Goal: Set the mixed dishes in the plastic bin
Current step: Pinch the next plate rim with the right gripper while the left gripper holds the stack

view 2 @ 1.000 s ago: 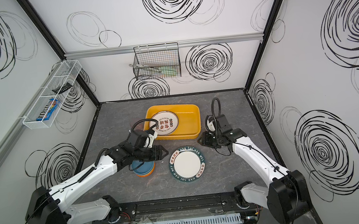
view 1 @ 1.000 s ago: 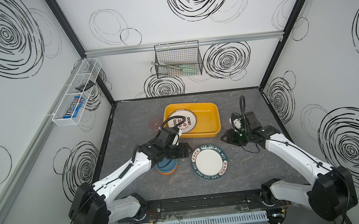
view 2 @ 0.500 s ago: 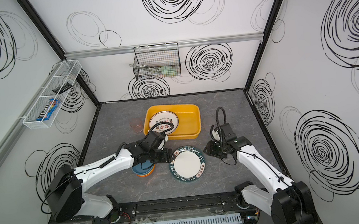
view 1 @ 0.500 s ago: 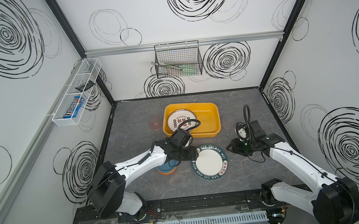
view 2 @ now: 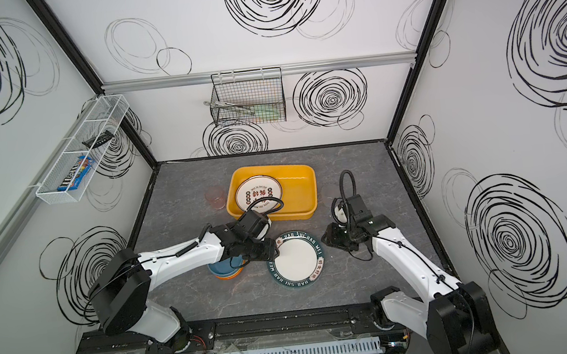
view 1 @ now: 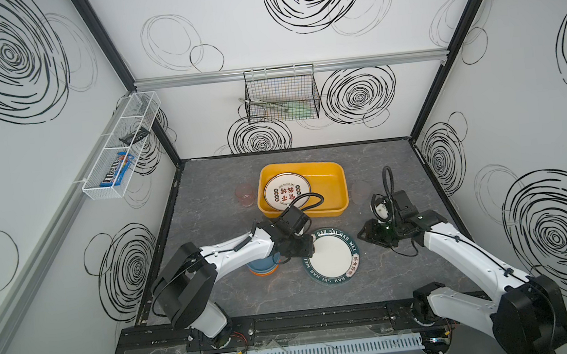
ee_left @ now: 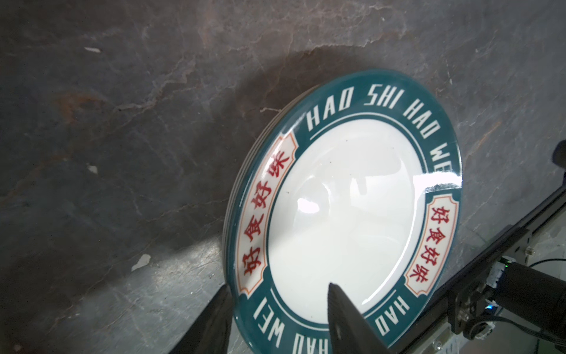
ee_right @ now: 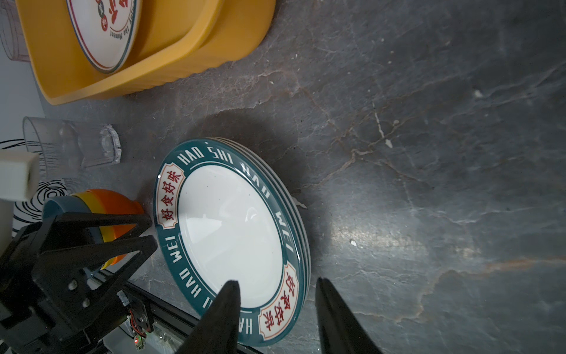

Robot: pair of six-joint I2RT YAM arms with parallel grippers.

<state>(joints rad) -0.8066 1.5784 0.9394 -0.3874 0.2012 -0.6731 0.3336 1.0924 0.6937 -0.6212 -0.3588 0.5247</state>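
At near centre, the left gripper [view 1: 309, 249] has swung from the bowls [view 1: 264, 266] to the stacked plates [view 1: 333, 263], jaws apart astride their left rim. The right gripper [view 1: 364, 235], also parted, nears, and the plastic bin [view 1: 341, 179] lies just beyond.

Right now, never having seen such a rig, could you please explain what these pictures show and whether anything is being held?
These are two white robot arms, mounted on a rail at the front of a grey table. Two pictures come from two cameras overhead, looking down. The other two come from small cameras on each arm's wrist, so they show the dishes up close. On the table stand a yellow bin with one plate in it, a stack of teal-rimmed plates, nested blue and orange bowls, a pink cup and a clear cup. The left arm has its jaws open astride the rim of the top plate. The right arm has its jaws open near the stack's opposite edge. Nothing is held yet.
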